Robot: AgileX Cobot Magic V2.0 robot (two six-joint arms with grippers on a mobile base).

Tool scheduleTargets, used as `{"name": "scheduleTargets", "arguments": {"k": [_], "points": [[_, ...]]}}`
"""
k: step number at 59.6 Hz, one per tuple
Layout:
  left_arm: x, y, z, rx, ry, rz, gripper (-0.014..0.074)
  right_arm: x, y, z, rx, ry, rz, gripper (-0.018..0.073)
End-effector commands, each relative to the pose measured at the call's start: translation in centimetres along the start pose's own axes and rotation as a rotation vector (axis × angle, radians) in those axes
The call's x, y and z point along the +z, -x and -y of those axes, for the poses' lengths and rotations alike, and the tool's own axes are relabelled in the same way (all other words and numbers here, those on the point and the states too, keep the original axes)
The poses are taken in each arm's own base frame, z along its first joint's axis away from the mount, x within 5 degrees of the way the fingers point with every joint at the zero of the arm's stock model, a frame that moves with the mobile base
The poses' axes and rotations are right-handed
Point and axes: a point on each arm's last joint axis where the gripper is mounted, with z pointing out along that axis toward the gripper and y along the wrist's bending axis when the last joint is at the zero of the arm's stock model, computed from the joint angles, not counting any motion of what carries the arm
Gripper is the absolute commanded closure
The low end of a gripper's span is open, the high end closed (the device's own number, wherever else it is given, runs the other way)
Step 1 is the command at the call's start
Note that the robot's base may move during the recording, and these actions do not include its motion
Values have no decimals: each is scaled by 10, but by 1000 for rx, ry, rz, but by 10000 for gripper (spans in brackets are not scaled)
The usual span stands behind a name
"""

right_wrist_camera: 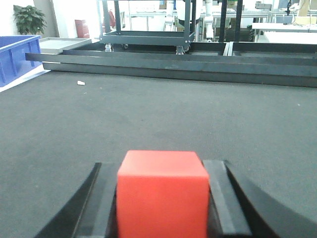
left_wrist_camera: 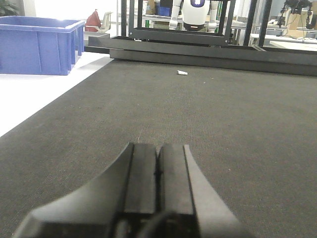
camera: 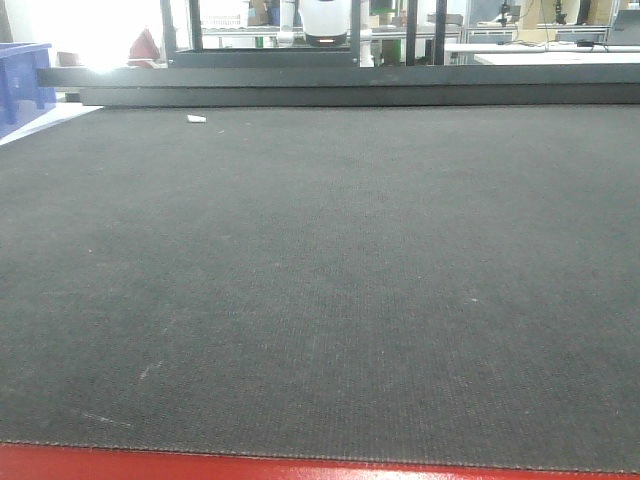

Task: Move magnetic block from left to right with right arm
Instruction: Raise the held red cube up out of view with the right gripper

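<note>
The magnetic block [right_wrist_camera: 162, 193], a plain bright-red cube, fills the bottom middle of the right wrist view, and my right gripper [right_wrist_camera: 162, 171] is shut on it, a black finger pressed against each side. In the left wrist view my left gripper [left_wrist_camera: 158, 153] is shut with its two pads pressed together and nothing between them, well above the dark mat [left_wrist_camera: 223, 119]. The exterior front view shows only the mat [camera: 320, 280]; neither arm nor the block appears there.
A blue plastic bin [left_wrist_camera: 39, 44] stands on the white surface at the far left. A small white scrap [left_wrist_camera: 182, 73] lies on the mat near its far edge. A dark metal frame [right_wrist_camera: 173, 64] runs along the back, with a wheeled rack behind it.
</note>
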Motion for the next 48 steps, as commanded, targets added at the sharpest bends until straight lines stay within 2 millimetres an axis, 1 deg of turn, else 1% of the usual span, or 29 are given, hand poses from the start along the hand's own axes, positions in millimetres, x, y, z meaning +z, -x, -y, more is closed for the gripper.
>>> {"name": "scheduleTargets", "arguments": {"k": [1,48], "points": [[-1,5,1,-5,-11,92,713,-3,18,-2,-14,9,118,344],[-1,5,1,-5,-11,92,713,-3,17,-2,-15,8,111,344]]}}
